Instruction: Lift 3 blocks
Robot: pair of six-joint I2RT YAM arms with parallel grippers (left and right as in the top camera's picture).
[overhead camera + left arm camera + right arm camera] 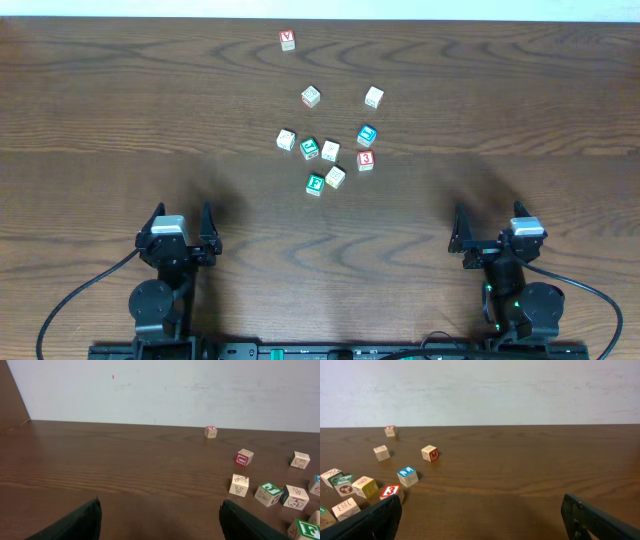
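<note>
While both pairs of jaws stand wide apart and hold nothing, the two arms wait at the near edge of a dark wooden desk (100,120). The jaws of the left arm (165,262) point up the desk at bare wood, and those of the right arm (515,272) do the same on the other side. Well ahead of both, roughly midway between them, lies a loose scatter of small wooden letter cubes. Three of them matter here. The green F block (316,184) lies nearest the arms, showing its white letter. Just beside it, to its right, is the pale block (335,177), which bears only a faint mark; whether the two touch cannot be told. The red 3 block (366,160) lies further right, apart from that pair. A blue-faced cube (367,135) sits just behind the red 3 block, and a second green-faced cube (309,148) sits behind the F. These blocks look light, rigid and sturdy, with smooth painted faces that may slip a little. Each is probably best pinched across two opposite flat sides, never corner to corner. Since they lie turned at odd angles, the wrist would need to match each one. The narrow gap between the F and its pale neighbour leaves little room for a finger.
</note>
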